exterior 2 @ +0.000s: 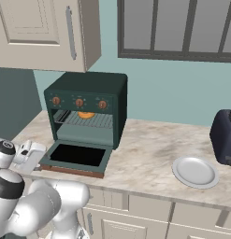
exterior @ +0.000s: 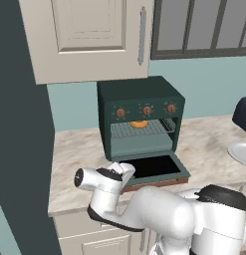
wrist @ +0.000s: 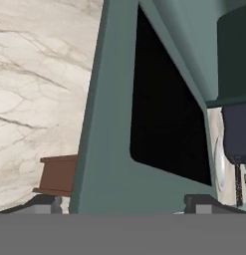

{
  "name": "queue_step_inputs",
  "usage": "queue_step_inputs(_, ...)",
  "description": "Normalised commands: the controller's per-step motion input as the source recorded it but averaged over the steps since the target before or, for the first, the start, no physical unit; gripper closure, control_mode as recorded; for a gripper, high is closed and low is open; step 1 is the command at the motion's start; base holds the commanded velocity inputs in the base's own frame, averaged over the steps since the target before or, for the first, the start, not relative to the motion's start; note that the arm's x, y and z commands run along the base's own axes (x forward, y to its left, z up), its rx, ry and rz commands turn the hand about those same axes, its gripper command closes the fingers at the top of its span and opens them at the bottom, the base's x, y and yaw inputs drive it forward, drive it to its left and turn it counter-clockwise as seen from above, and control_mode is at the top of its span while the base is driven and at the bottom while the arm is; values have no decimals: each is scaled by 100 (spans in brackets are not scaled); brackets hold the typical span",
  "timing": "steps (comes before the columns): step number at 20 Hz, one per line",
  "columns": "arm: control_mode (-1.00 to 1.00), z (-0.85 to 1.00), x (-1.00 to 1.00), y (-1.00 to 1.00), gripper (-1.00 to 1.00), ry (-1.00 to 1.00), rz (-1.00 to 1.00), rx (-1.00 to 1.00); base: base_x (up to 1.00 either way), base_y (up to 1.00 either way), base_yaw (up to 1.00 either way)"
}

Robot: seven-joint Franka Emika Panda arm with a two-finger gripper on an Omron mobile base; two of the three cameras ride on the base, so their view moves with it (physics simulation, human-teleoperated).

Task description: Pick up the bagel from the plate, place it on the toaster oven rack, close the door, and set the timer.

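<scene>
The bagel (exterior: pixel 139 124) (exterior 2: pixel 85 115) lies on the toaster oven rack (exterior: pixel 137 130) (exterior 2: pixel 86 121) inside the dark green oven. The door (exterior: pixel 154 168) (exterior 2: pixel 79 156) (wrist: pixel 114 149) hangs open, folded down flat over the counter, with its copper handle (exterior: pixel 154 184) (wrist: pixel 57 175) along the front edge. My gripper (exterior: pixel 125 172) (exterior 2: pixel 33 156) (wrist: pixel 127 206) is low at the door's front left corner, close against its frame. Its jaws stand wide apart and open, holding nothing. The white plate (exterior: pixel 241 152) (exterior 2: pixel 196 172) sits bare on the counter to the right.
A dark toaster (exterior 2: pixel 224 136) stands right of the plate by the wall. Three copper knobs (exterior: pixel 147 110) (exterior 2: pixel 79 102) line the oven's front panel. Cream cabinets (exterior: pixel 89 35) hang above it. Marble counter (exterior 2: pixel 145 154) stretches between oven and plate.
</scene>
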Motion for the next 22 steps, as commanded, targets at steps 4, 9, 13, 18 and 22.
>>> queue_step_inputs(4,-100,-14,17,0,-100,0,0,0,0,0,0)
queue_step_inputs(9,-100,-13,23,0,-100,-1,0,-2,0,0,0)
queue_step_inputs(13,-100,-6,31,0,-100,-1,0,-5,0,0,0)
queue_step_inputs(18,-100,2,36,-5,-100,-2,0,-7,0,0,0)
queue_step_inputs(22,-100,23,43,-14,-100,-5,0,-9,0,0,0)
